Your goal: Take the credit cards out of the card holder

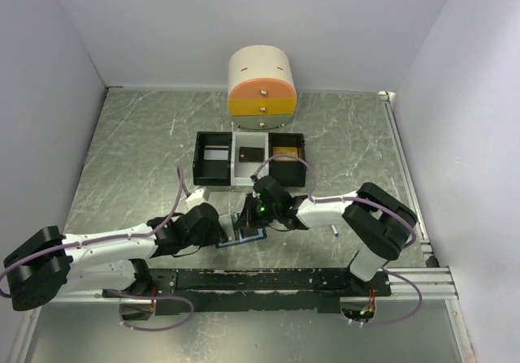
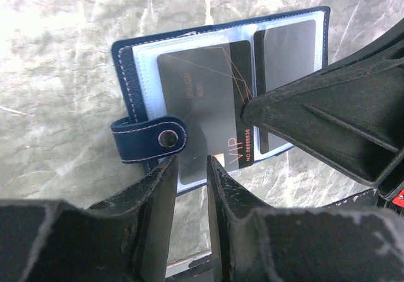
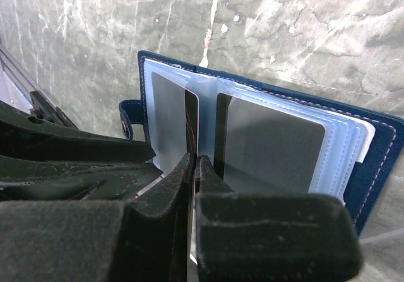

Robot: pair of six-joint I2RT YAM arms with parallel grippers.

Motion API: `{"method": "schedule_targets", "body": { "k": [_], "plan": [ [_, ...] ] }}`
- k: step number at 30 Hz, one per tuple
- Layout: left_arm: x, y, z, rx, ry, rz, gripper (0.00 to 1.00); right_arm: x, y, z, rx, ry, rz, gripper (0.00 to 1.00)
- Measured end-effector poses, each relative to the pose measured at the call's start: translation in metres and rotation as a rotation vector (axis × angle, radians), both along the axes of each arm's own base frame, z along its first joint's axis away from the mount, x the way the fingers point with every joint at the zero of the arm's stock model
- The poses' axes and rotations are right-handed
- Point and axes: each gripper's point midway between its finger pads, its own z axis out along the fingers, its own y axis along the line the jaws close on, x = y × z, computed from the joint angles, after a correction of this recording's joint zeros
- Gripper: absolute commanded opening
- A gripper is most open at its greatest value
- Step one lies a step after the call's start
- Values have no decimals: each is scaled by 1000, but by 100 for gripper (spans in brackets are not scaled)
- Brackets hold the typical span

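Note:
The card holder lies open on the table, its light blue sleeves up and its clasp tab out to the side. My right gripper is shut on the edge of a dark credit card with orange "VIP" lettering, partly out of its sleeve. A second dark card sits in the neighbouring pocket. My left gripper is open, its fingertips either side of the holder's near edge beside the tab.
A black-and-white three-compartment tray stands behind the holder, with a round cream, orange and yellow drawer unit behind that. A thin white syringe lies on the near side of my right arm. A dark rail runs along the near edge.

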Motion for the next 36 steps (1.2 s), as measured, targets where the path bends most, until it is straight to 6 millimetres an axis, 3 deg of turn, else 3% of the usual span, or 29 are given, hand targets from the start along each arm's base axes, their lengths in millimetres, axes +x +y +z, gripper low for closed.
{"method": "schedule_targets", "body": {
  "k": [7, 18, 24, 36],
  "plan": [
    [-4, 18, -7, 35, -9, 22, 33, -3, 5, 5, 37, 13, 17, 3],
    [0, 10, -9, 43, -13, 5, 25, -5, 5, 3, 73, 51, 13, 10],
    [2, 7, -9, 59, -7, -1, 22, -3, 2, 0, 71, 56, 0, 0],
    [2, 7, -9, 53, 1, 17, 23, 9, -14, 10, 72, 32, -42, 0]
  ]
}}
